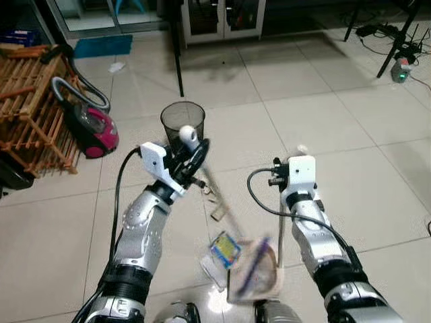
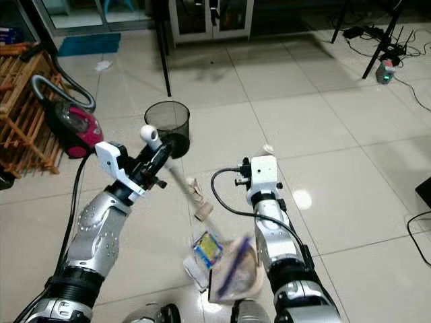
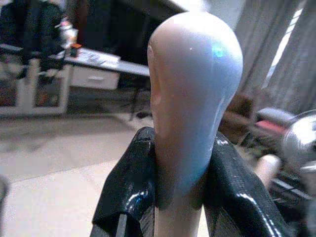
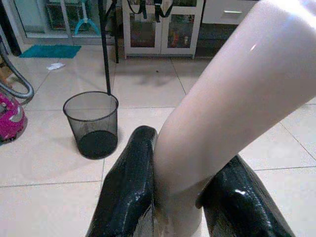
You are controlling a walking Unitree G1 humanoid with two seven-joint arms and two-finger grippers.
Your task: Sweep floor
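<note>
Looking at your grip, the left pincer (image 1: 192, 153) is clamped on the rounded top of the broom handle (image 1: 188, 137), and the wrist view shows the black fingers (image 3: 129, 190) snug either side of that knob. The stick slants down across the floor tiles (image 1: 377, 182) to the blurred broom head (image 1: 254, 269) near the robot's feet, right by a blue-and-yellow wrapper (image 1: 225, 248) and some paper scraps (image 1: 217, 214). Your right pincer (image 4: 173, 197) is closed around a pale dustpan handle (image 4: 222, 108), with the thin shaft (image 1: 280, 243) dropping toward the pan.

My guess is the broom's light and stiff, but that glossy knob looks slippery, so it could twist or slide out on a hard stroke. Holding lower on the shaft would probably give more control. The litter looks featherlight, so go gentle or it'll scatter. A mesh bin (image 1: 182, 120) stands just past the left pincer
</note>
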